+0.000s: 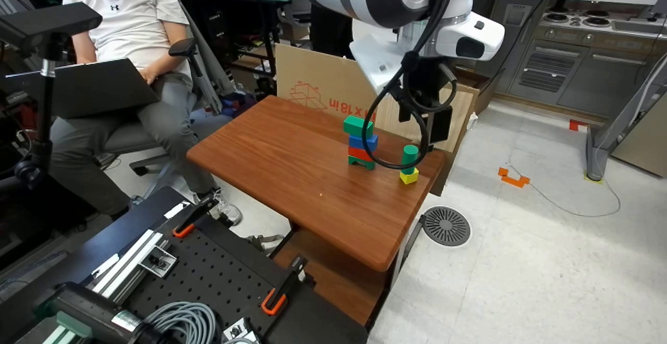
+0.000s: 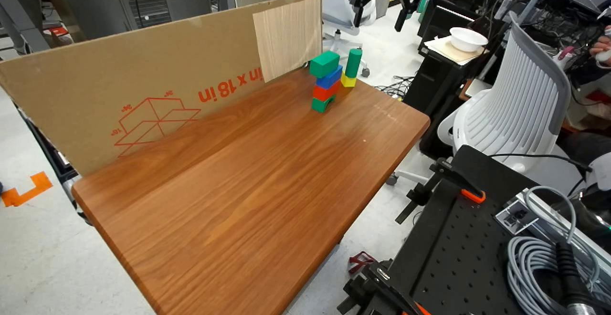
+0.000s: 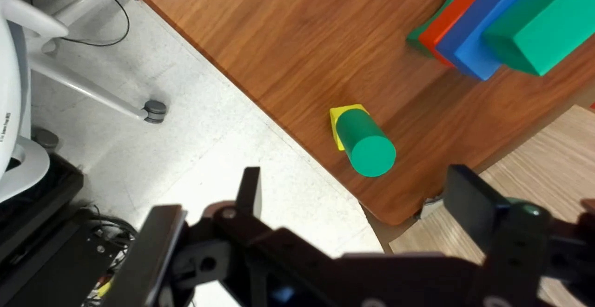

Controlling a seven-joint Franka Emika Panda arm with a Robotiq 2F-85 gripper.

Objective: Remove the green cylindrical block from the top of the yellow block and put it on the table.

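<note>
The green cylindrical block (image 1: pixel 410 153) (image 2: pixel 353 63) (image 3: pixel 369 149) stands upright on the yellow block (image 1: pixel 409 177) (image 2: pixel 348 81) (image 3: pixel 341 113). The yellow block rests on the reddish-brown table (image 1: pixel 281 156) (image 2: pixel 229 200) (image 3: pixel 297 65), near one corner. A loop of the arm's cable hides a little of the cylinder in an exterior view. My gripper (image 2: pixel 378 22) (image 3: pixel 355 172) is open and empty. It hangs above the corner of the table, higher than the cylinder and apart from it. In the wrist view the cylinder's top shows ahead of the gap between the fingers.
A stack of green, blue, red and green blocks (image 1: pixel 359 140) (image 2: pixel 327 80) (image 3: pixel 483 23) stands beside the yellow block. An upright cardboard sheet (image 1: pixel 323 81) (image 2: pixel 167 86) lines one table edge, with a wood-patterned panel (image 2: pixel 289 38) (image 3: pixel 548 172). A black perforated bench (image 1: pixel 219 260) (image 2: pixel 458 257) stands nearby.
</note>
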